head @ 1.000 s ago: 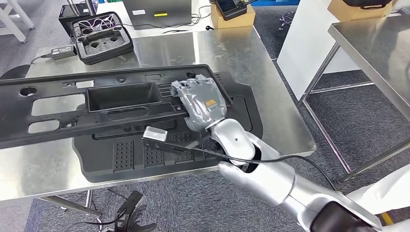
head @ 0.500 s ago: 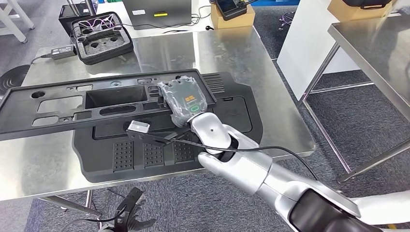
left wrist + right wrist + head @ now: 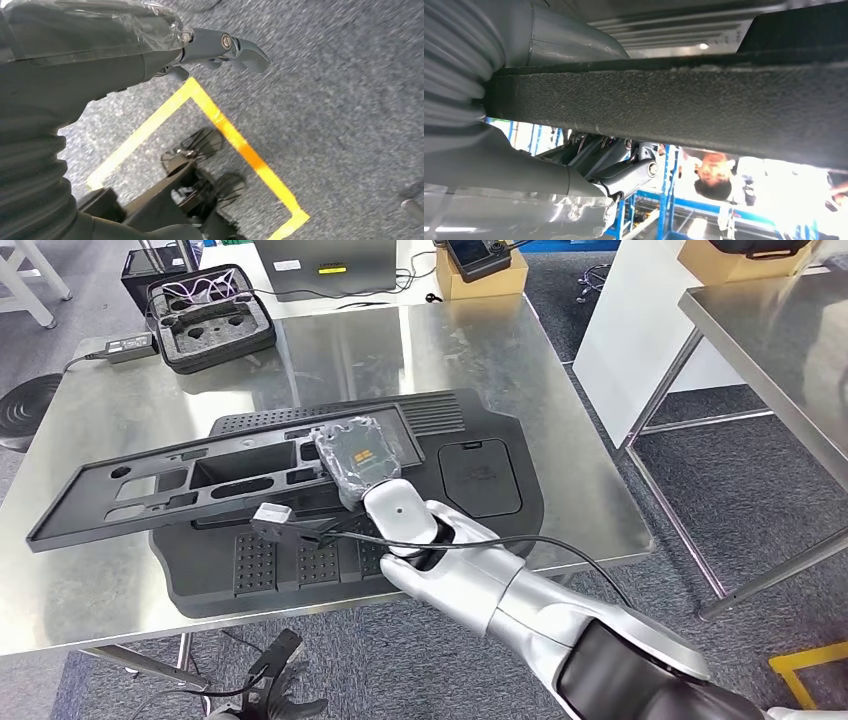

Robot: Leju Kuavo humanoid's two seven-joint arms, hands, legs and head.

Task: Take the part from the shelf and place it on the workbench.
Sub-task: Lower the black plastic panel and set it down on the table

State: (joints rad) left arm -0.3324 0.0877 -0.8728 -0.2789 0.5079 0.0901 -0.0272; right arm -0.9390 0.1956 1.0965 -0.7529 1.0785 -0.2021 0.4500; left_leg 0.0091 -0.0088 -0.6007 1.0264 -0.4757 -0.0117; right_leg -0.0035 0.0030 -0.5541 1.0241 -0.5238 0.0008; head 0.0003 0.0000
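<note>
Right hand (image 3: 358,462) is grasping the long black part (image 3: 200,478) at its right end, and the right wrist view is showing my thumb and fingers closing around the part's textured edge (image 3: 674,100). I am holding the part tilted above the steel surface (image 3: 480,350), with its left end reaching toward the surface's left side. It is held above a larger black panel (image 3: 480,480) that is resting flat on the surface. Left hand (image 3: 220,45) is hanging over grey carpet floor (image 3: 340,100) marked with yellow tape (image 3: 235,135), fingers apart and gripping nothing. A black foam case (image 3: 210,318) and a power adapter (image 3: 128,345) are sitting at the surface's far left corner.
</note>
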